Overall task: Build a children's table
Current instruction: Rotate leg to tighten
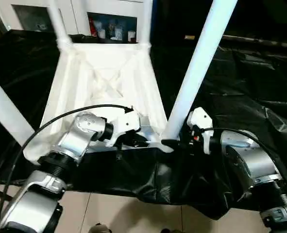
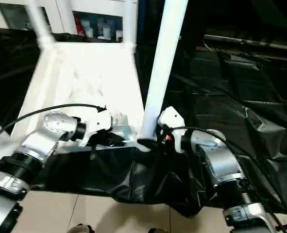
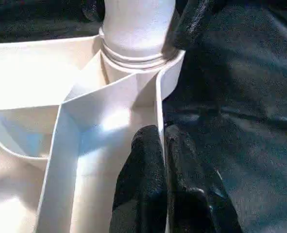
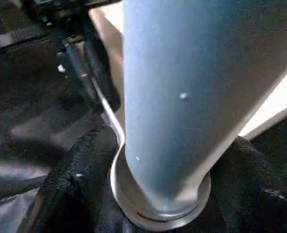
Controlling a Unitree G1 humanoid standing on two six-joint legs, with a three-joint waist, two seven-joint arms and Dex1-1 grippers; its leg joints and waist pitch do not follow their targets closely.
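The white table top (image 1: 109, 82) lies upside down on black sheeting (image 1: 250, 87). The right gripper (image 1: 175, 142) has its fingers closed around the near leg (image 1: 196, 68) at its corner socket (image 3: 133, 60). The left gripper (image 1: 133, 141) pinches the top's rim. Next, I think, the leg needs seating firmly.

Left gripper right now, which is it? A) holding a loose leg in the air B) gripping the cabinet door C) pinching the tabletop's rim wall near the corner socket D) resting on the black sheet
C: in the left wrist view the left gripper has its fingers closed on the thin rim wall of the tabletop, just short of the corner socket where a leg stands.
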